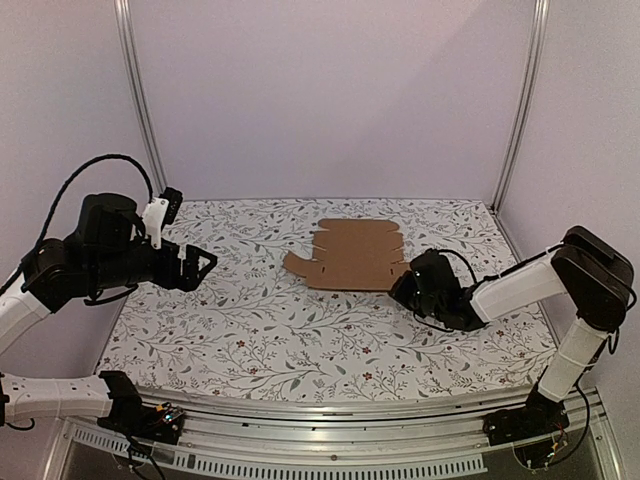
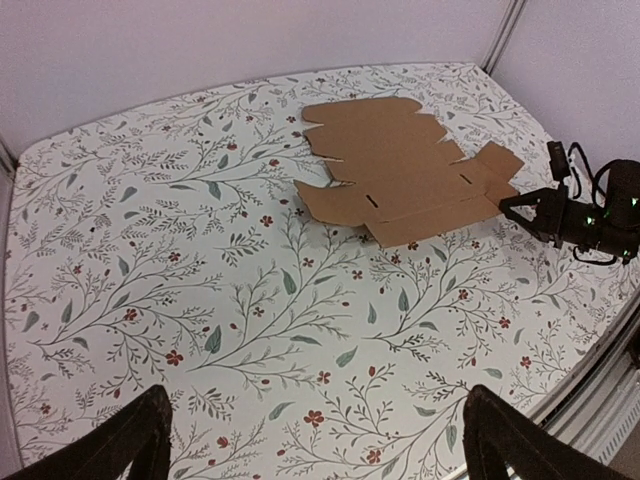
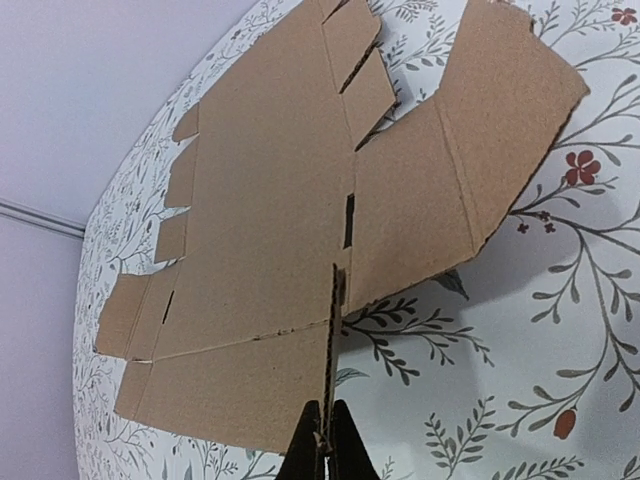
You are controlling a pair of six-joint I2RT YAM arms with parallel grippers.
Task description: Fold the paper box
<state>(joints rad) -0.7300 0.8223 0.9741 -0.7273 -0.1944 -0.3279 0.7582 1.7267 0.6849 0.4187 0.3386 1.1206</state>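
Note:
The paper box (image 1: 350, 254) is a flat brown die-cut cardboard sheet with flaps and slots, lying unfolded on the floral table toward the back middle. It also shows in the left wrist view, paper box (image 2: 405, 172), and fills the right wrist view, paper box (image 3: 290, 210). My right gripper (image 3: 326, 440) is shut on the thin edge of a flap at the sheet's right near corner; that flap stands on edge between the black fingers. From above, the right gripper (image 1: 404, 283) meets that corner. My left gripper (image 1: 207, 262) hangs open over the table's left side, well apart from the box.
The floral table cover (image 1: 300, 340) runs to a metal rail at the near edge. Pale walls and upright metal posts (image 1: 140, 100) close the back and sides. The right arm's black wrist (image 2: 590, 215) lies low beside the box.

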